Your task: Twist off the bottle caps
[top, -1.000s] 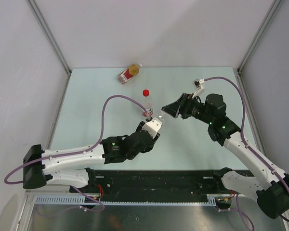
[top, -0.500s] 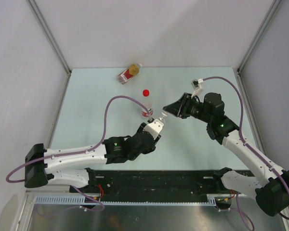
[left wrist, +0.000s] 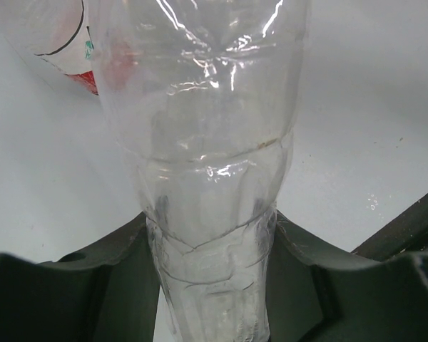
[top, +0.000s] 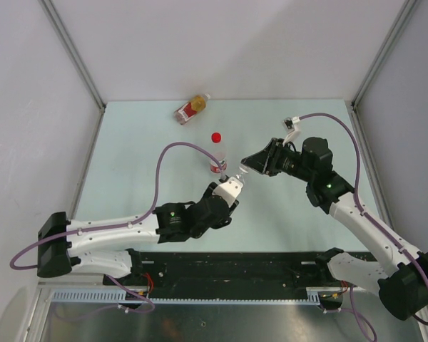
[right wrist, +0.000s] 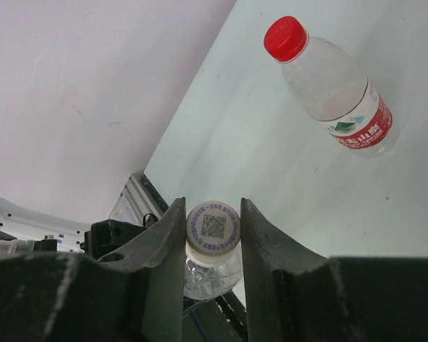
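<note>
While our left jaws are clenching the clear bottle (left wrist: 210, 142) by its body, our right jaws are clamping its white cap (right wrist: 212, 228), lower centre of the right-wrist frame, the bottle's axis running straight between them.

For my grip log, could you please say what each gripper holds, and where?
Left gripper: clear unlabelled bottle, by its body. Right gripper: its white cap.
</note>
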You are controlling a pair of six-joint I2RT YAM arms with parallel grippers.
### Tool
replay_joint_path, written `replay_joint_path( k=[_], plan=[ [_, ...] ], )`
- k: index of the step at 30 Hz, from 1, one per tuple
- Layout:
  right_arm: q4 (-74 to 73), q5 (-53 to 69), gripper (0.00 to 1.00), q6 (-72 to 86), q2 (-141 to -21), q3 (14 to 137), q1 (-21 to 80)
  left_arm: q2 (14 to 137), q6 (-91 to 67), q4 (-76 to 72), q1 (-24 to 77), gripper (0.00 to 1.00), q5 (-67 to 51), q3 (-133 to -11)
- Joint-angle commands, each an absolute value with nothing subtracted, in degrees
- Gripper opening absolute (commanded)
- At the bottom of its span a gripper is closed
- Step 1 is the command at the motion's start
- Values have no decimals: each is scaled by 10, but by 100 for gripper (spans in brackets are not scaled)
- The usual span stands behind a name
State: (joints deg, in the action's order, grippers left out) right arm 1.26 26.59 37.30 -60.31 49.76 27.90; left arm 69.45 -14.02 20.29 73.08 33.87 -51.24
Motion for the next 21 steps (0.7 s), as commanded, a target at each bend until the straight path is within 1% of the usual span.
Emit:
replay_joint_path(
  k=[1, 9, 18, 21],
  plan=[
    [42, 316, 0, 352, -595, 525, 289, 703, -147, 179, 733, 0, 333, -527],
    [51, 359, 0, 334, -591, 525, 291, 675, -132, 109, 731, 0, 249, -491],
    [97, 439, 0, 327, -584, 523, 290, 612, -106, 10, 716, 0, 58, -433],
    [120, 466, 0, 327, -579, 517, 291, 583, -103, -47, 710, 0, -11, -404]
  ],
)
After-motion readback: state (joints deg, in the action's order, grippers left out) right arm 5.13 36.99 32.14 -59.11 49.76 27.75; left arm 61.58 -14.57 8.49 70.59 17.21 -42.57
